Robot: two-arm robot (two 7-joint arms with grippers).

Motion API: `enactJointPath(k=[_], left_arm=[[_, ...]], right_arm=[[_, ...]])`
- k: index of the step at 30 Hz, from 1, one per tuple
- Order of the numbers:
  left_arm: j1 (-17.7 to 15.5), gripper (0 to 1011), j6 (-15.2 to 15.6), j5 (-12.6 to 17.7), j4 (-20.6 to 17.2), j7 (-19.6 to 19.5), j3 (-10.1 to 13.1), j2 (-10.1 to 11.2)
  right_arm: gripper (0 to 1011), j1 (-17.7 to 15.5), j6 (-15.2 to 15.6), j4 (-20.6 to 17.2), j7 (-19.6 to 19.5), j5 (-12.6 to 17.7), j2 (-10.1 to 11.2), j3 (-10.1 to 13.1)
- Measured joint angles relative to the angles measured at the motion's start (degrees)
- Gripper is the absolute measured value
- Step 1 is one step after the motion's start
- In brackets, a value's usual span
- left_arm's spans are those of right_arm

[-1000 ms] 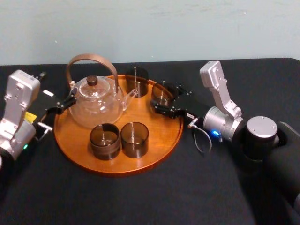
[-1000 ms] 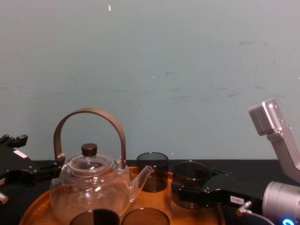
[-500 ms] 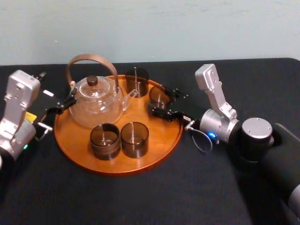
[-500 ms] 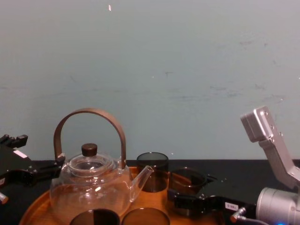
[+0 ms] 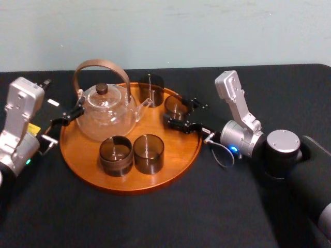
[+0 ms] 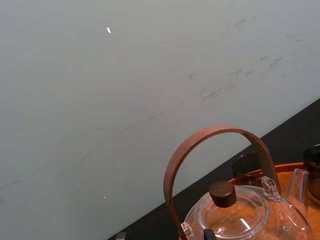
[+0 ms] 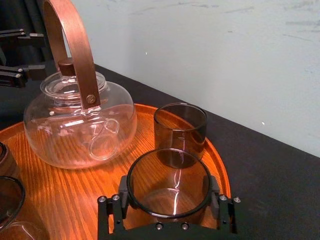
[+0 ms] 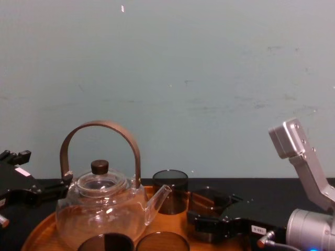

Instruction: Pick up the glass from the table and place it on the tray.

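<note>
Glass stands upright, loose between your right gripper's open fingers, just inside the tray's right rim; left gripper, fingers apart, idles beside the teapot.

The chest view's lower edge cuts off the front glasses and the near rim of the tray. The glass between the right fingers has its base hidden behind the right gripper (itself cut by the wrist view's edge), and the left wrist view cuts the teapot off below its lid.
</note>
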Motion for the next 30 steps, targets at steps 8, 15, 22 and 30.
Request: enactJointPath(k=[8,15,22,30], left_arm=[[0.00,1010,0.00,0.00,0.00,0.00,0.00,0.00],[0.00,1009,0.00,0.00,0.00,0.00,0.00,0.00],[0.00,1009,0.00,0.00,0.00,0.00,0.00,0.00],[0.00,1009,0.00,0.00,0.00,0.00,0.00,0.00]], right_arm=[[1002,-0.03,0.03,-0.06,-0.03,0.05,0.02,0.02],[1002,-0.84,1.98,-1.45,0.19,0.79,0.42,0.61],[1002,-3.87,6.22,-7.68,-1.33,0.91,2.69,0.79],[1002,-7.93,9.22,-14.66,-2.58,1.66,5.81,1.17]])
